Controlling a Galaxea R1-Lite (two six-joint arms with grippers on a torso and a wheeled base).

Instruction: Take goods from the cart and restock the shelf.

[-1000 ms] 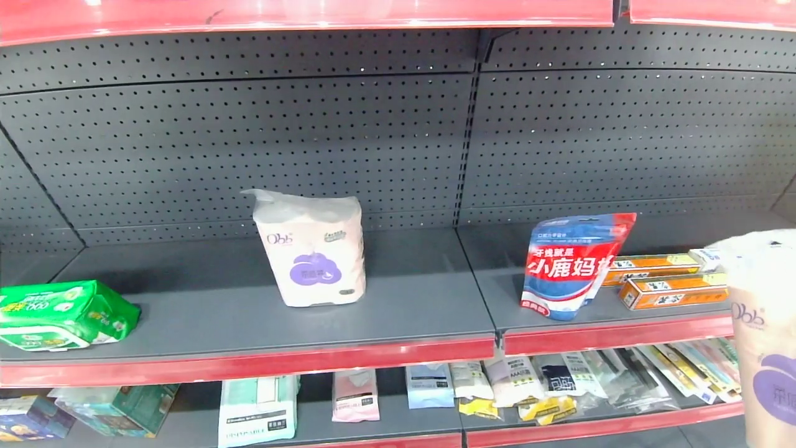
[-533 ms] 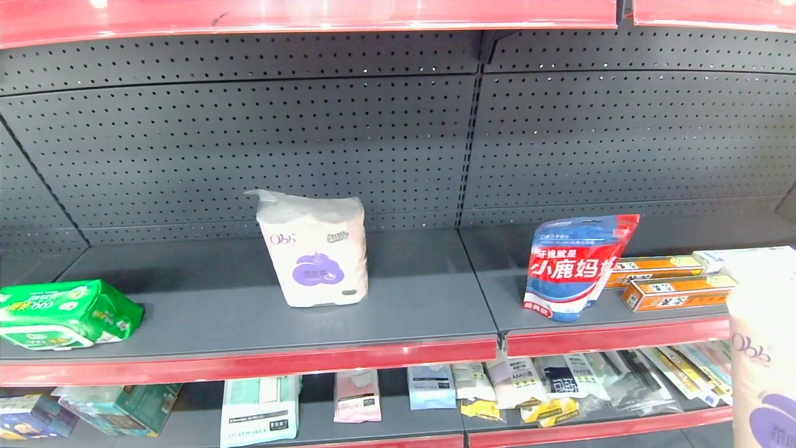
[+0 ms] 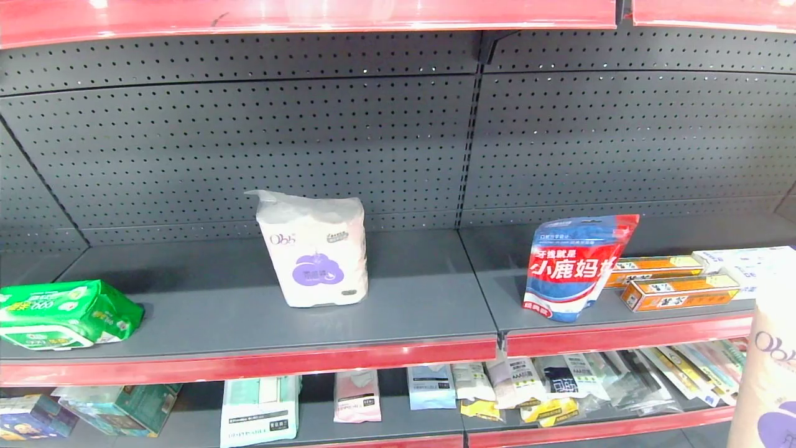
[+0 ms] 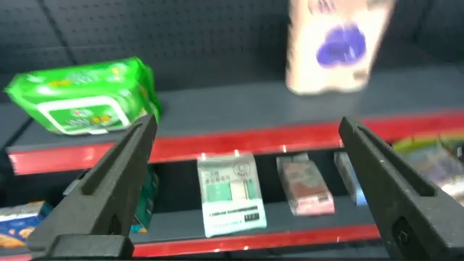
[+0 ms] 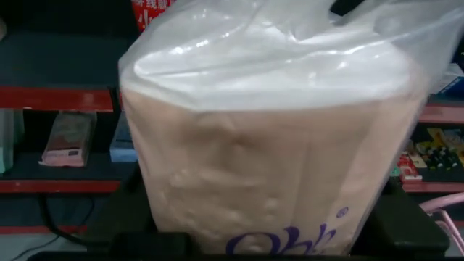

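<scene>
**One pack in hand, hanging below the shelf edge**

The right claw [image 5: 268, 225] is clamped around a pack of paper rolls [image 3: 768, 379]. Over the last second the pack has slid outward. It now hangs at four o'clock from the blue-and-red pouch [image 3: 575, 267], off the shelf [image 3: 385, 292]. Its twin [image 3: 313, 249] stands upright mid-shelf, at three o'clock from the green wipes [image 3: 65, 313]. The left claw [image 4: 246, 181] is spread wide, carrying nothing. My guess is the pack must rise before it can be set down beside its twin.

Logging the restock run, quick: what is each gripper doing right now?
Left gripper: open, holding nothing.
Right gripper: closed on the tissue pack.
</scene>
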